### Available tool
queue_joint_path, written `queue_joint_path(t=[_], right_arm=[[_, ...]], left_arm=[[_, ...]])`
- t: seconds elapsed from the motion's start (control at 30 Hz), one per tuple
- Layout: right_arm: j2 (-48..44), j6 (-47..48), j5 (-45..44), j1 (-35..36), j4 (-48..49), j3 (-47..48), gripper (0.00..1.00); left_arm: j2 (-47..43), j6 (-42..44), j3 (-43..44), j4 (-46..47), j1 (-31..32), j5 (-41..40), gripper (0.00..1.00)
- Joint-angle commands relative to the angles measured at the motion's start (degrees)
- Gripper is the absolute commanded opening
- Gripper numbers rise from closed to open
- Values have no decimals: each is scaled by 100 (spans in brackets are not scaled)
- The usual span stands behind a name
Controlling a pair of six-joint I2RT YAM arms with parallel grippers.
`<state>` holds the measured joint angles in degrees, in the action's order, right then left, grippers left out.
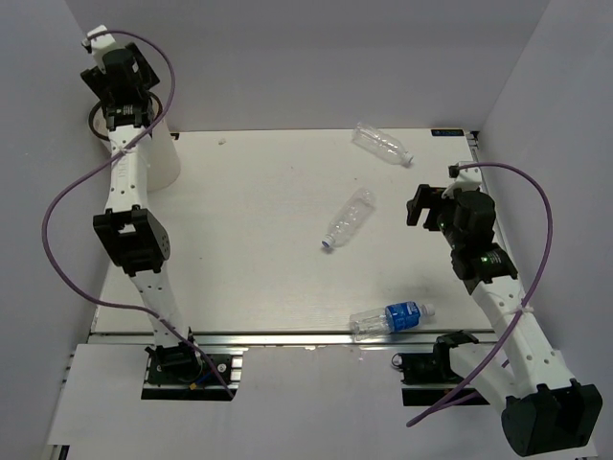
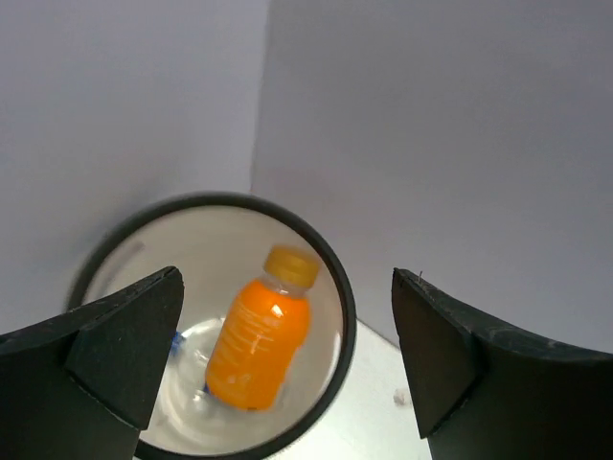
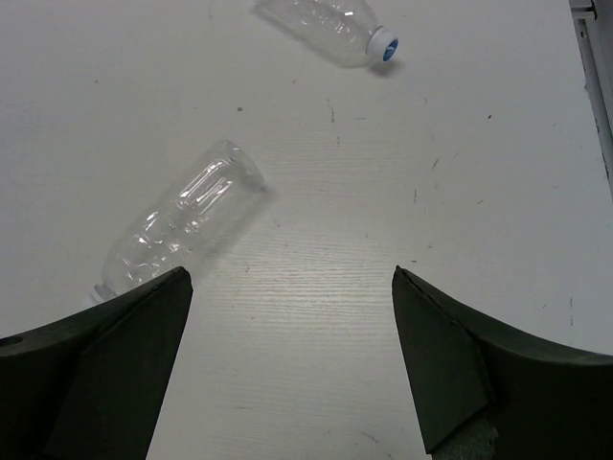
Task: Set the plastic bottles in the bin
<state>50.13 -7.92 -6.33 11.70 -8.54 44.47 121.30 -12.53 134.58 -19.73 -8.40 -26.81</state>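
Observation:
My left gripper [image 1: 117, 113] is open and empty above the white bin [image 1: 161, 161] at the far left corner. In the left wrist view my left gripper [image 2: 287, 356] looks down past the bin's black rim [image 2: 333, 264] at the orange bottle [image 2: 259, 340] lying inside, slightly blurred. My right gripper [image 1: 420, 206] is open and empty above the table at the right. Two clear bottles lie on the table, one at the back [image 1: 381, 144] [image 3: 326, 24] and one in the middle [image 1: 349, 218] [image 3: 182, 230], just left of and beyond my right gripper [image 3: 287, 369]. The blue-labelled bottle [image 1: 388, 318] lies near the front edge.
Something clear with a small blue part [image 2: 177, 337] lies at the bin's bottom under the orange bottle. White walls enclose the table on the left, back and right. A metal rail [image 1: 287, 337] runs along the front edge.

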Motion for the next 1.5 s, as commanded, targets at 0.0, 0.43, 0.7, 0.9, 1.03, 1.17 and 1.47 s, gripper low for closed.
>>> queue_joint_path(t=[0.0,0.43,0.7,0.9,1.03,1.17,1.47], right_arm=[[41,-86,-141,7,-34,220,89],[717,-684,-632,7,-877,738,89],[788,-1501,-1678,-2,-1133,765,89],[981,-1590,-1187,-28,-1115,800,89],[1052,-1616,-1178,-37,-1194,844,89],[955,-1616,-1169,-54,-1221,792,89],[884,-1546,-1195,-81,-1212,554,89]], left_arm=[[-1018,-266,-919,204,32,772,98],[-2936,524,-3577,-303,1683,3319,98],[-2585,727,-4352,-129,3695,4087,98],[-1953,278,-4502,188,4347,4553,98],[-1312,383,-4231,-110,4865,4149,98],[-241,436,-3616,-610,5191,3868,98],[817,568,-2666,-1199,5226,3613,82]])
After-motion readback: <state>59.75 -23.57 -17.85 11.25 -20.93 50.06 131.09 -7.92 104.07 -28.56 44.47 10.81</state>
